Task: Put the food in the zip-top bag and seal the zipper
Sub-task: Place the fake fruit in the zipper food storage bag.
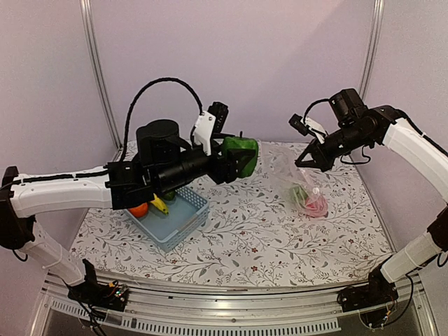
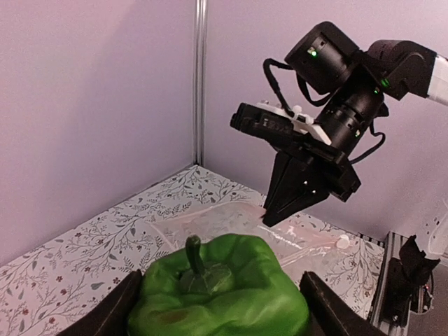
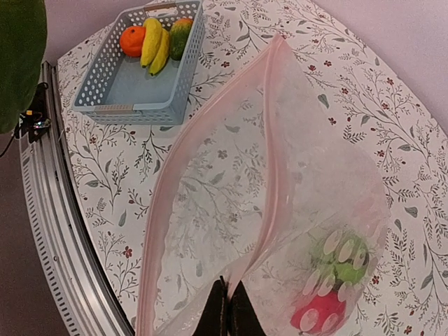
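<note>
Your left gripper [image 1: 240, 157] is up in the air with the green bell pepper [image 2: 224, 297] clamped between its jaws, stem up. It hangs roughly midway between the light blue basket [image 1: 183, 222] and the zip-top bag [image 3: 329, 189]. Over on the other side, your right gripper [image 3: 227, 308] has its jaws pressed together on one lip of the bag, lifting it so the mouth gapes toward the pepper. A pinkish-red ball [image 3: 316, 313] and a green piece [image 3: 341, 253] sit at the bottom of the bag. The orange [image 3: 131, 40], the banana [image 3: 152, 43] and the mango [image 3: 180, 35] wait in the basket.

Now, the delivery. The pepper looks bulky against that opening, so I'd line it up with the widest part of the gap, well away from the pinch point. Come in low over the lower lip rather than dropping from height. Hold the right gripper steady and the lifted lip high, since thin film like this will likely sag or fold if nudged. Carry the pepper past the zipper [image 3: 268, 175] before letting go, so nothing rests across the strip when sealing time comes.
</note>
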`<state>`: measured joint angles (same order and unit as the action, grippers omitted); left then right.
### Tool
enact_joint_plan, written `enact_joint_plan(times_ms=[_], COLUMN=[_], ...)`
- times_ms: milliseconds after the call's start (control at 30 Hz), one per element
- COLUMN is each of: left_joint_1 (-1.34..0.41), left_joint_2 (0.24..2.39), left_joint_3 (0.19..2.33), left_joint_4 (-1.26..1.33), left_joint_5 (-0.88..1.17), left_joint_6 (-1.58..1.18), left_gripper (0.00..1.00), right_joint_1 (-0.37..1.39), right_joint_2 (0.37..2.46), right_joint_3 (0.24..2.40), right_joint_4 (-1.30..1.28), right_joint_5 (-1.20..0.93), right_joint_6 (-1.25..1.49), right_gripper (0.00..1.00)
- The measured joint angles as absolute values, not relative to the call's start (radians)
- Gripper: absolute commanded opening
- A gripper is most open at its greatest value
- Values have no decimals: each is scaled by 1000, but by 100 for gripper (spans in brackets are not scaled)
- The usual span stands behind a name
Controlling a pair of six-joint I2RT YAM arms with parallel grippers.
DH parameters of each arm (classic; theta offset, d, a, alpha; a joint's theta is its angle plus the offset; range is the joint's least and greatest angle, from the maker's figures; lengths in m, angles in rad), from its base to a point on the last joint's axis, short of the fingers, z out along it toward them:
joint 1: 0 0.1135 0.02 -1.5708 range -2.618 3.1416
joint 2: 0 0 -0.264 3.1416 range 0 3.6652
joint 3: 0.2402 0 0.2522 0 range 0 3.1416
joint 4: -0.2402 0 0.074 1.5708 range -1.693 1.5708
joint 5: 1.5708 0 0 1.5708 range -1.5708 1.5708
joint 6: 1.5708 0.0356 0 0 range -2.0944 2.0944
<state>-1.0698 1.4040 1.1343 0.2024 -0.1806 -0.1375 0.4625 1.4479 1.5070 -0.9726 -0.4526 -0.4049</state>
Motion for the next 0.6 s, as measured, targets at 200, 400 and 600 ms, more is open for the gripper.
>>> enact_joint_plan(times_ms=[200, 400, 600], left_joint_1=[-1128, -1139, -1140], left_joint_2=[1568, 1687, 1797], left_joint_3=[1267, 1361, 1391], left_joint_4=[304, 345, 362], left_joint_5=[-146, -156, -247], left_joint_6=[-44, 39, 147], left_gripper=[50, 52, 78], right_joint_1=[499, 514, 516], right_joint_2=[1427, 1399, 1391], right_joint_3=[1514, 1526, 1546], right_joint_4=[-1034, -1087, -1119], right_joint_5=[-513, -575, -613], right_joint_6=[-434, -458, -472], right_gripper=[0, 0, 0])
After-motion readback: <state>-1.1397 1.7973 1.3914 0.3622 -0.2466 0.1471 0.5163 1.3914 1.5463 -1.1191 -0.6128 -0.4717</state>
